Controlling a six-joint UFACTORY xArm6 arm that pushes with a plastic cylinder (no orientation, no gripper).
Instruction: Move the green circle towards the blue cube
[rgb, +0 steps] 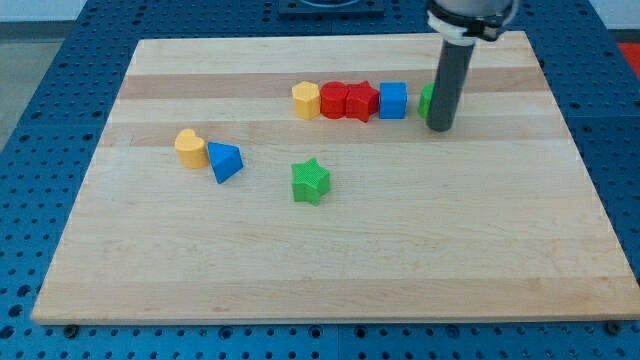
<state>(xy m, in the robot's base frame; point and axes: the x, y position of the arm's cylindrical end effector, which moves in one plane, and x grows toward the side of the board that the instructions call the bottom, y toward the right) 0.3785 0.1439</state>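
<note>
A: Starting at the view's bottom, what do we have on the counter (330, 270)?

B: The near part of the wooden counter holds nothing we need to name. Farther up sits the green star (311, 182), alone near the middle. Left of it, the blue triangular block (225, 161) touches the yellow rounded block (189, 147).

A: And beyond those?

B: We see a row toward the view's top: yellow hexagon (306, 100), red block (333, 101), red star (361, 101), and blue cube (393, 99), packed side by side. Whether the first red one is a cylinder or a cube, we cannot tell.

A: Where is the green circle (426, 101)?

B: Just right of the blue cube, a small gap between them. We only see a thin green sliver of it; our rod stands in front and hides the rest, so its round shape cannot be confirmed here.

A: And our tool?

B: It is a plain rod with no jaws, so nothing to part or clamp. My tip (441, 128) rests on the counter against the green circle's right, near side. The arm above the rod is cut off by the view's upper edge.
</note>
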